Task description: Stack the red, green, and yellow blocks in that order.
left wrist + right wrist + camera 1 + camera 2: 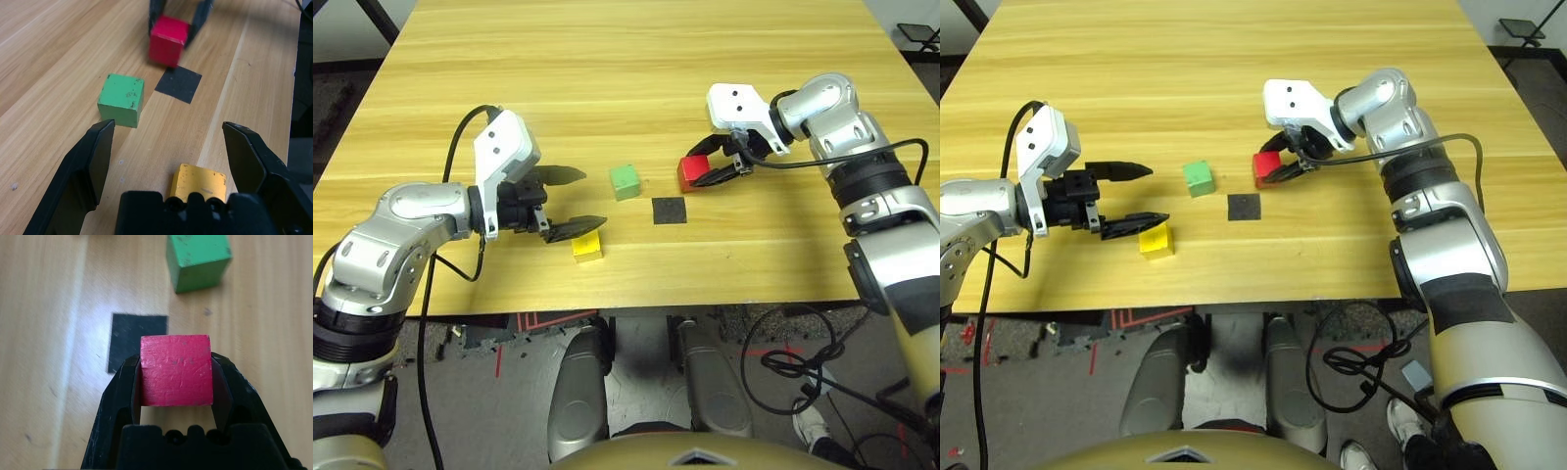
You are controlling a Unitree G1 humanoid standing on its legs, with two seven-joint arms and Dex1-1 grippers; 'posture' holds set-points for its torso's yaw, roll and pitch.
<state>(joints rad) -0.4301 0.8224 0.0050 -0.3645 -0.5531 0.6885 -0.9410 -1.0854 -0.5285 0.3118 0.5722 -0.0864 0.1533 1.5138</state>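
Red block [176, 370] sits squarely clamped in the right pincer [713, 168].

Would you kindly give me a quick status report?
Right claw shut on red block. Left claw open beside yellow block. Green block free. Nothing stacked.

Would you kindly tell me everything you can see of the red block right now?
The red block is a small bright red cube with a matte face carrying faint scuffs and specks. The right gripper is shut on it, one black finger against each of two opposite sides. It sits level, just beyond the flat black patch and to the right of the green block. Whether its underside touches the table cannot be told. It touches no other block.
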